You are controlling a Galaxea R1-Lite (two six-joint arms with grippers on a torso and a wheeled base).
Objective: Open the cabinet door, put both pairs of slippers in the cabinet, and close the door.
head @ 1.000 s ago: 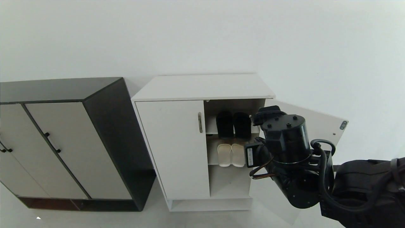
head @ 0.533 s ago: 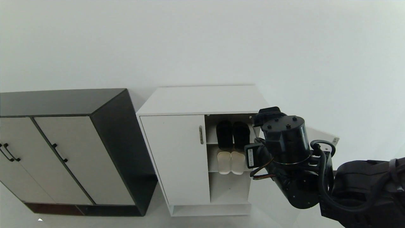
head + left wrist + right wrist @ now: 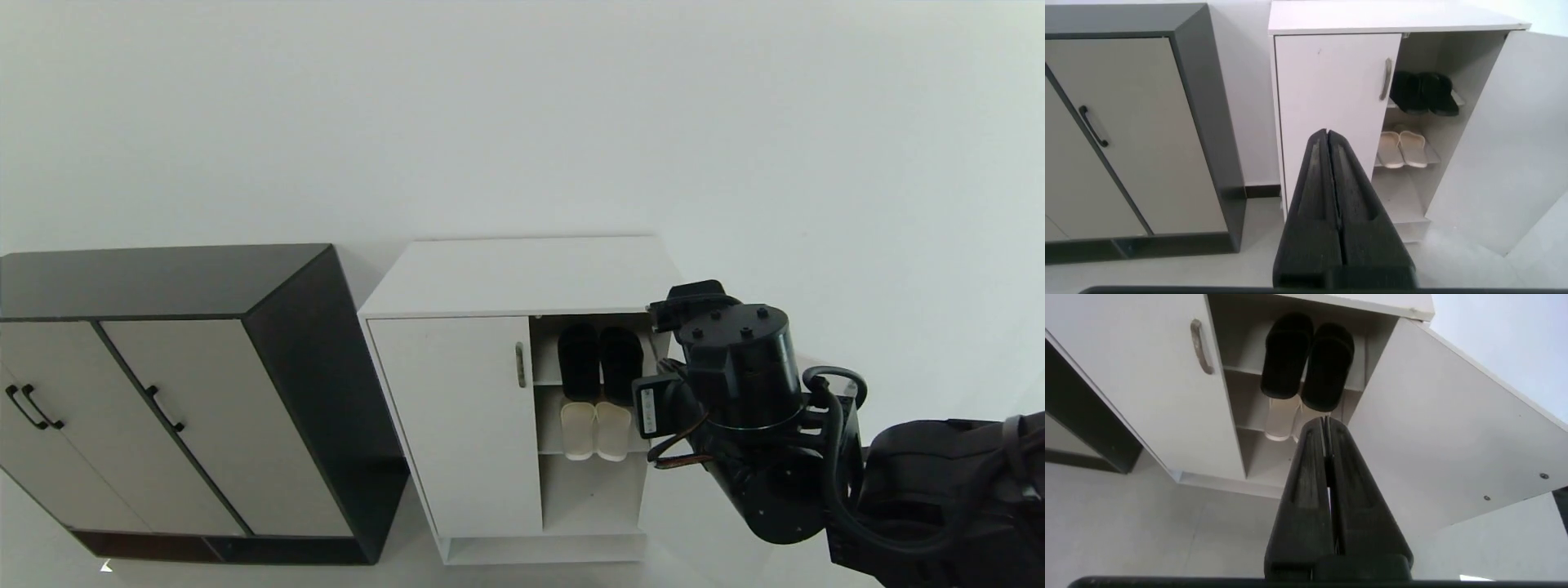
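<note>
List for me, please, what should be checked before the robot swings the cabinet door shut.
1. Black slippers inside the cabinet: ok.
2. White slippers inside, on the shelf below the black pair: ok.
3. White slippers' heels clear of the door's path: cannot tell; they lie near the shelf's front edge.
4. Right-hand door open wide, its inner face free to push: ok.
5. Right gripper shut and empty, in front of the opening: ok; contact with the door: cannot tell.
6. Left gripper shut, empty, back from the cabinet: ok.
</note>
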